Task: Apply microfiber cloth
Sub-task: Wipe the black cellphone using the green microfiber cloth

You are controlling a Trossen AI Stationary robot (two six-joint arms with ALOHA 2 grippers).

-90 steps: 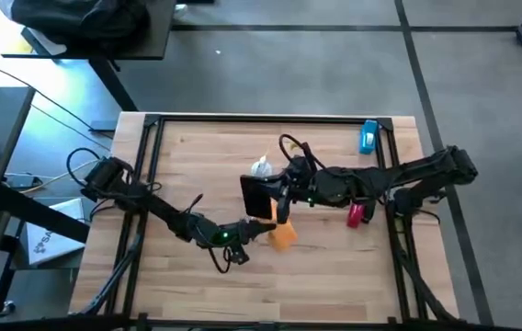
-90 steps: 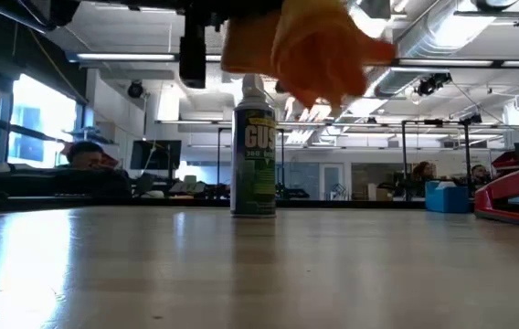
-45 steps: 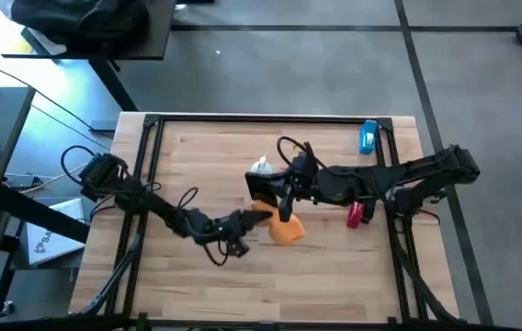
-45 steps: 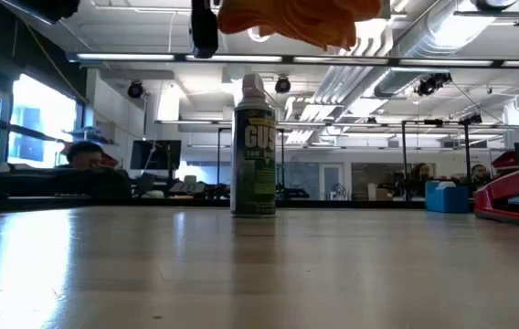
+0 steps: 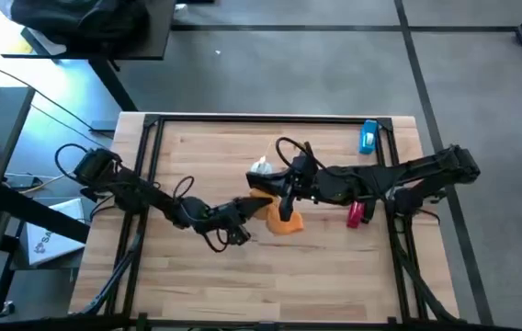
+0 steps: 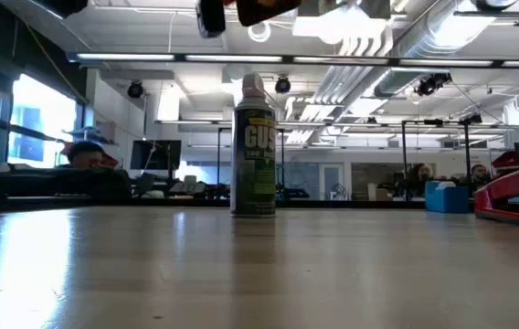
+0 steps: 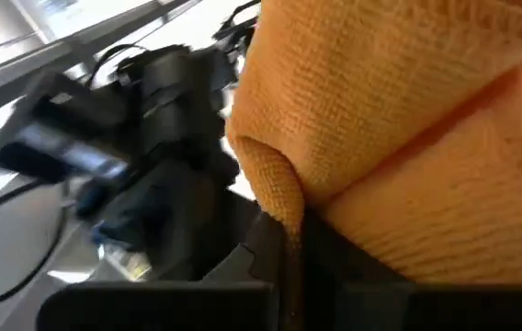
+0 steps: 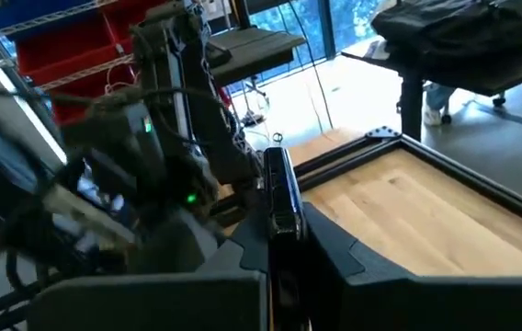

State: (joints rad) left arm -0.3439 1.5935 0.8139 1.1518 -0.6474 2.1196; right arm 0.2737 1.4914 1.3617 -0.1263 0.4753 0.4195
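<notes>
Orange and bunched, the microfiber cloth point(image 5: 285, 221) hangs near the table's point(image 5: 334, 276) middle in the high view, pinched in the left gripper point(image 5: 263, 210) and touching the black phone point(image 5: 266, 188) clamped on edge by the right gripper point(image 5: 284, 188). Low view: a green spray can point(image 6: 254, 148) stands upright on pale wood before an office hall. Left wrist view: coarse knit fills the right half of the frame. Right wrist view: the phone stands edge-on between the fingers.

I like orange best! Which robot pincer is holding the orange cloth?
The left pincer holds the orange microfiber cloth. The right pincer grips the thin black phone instead.
</notes>
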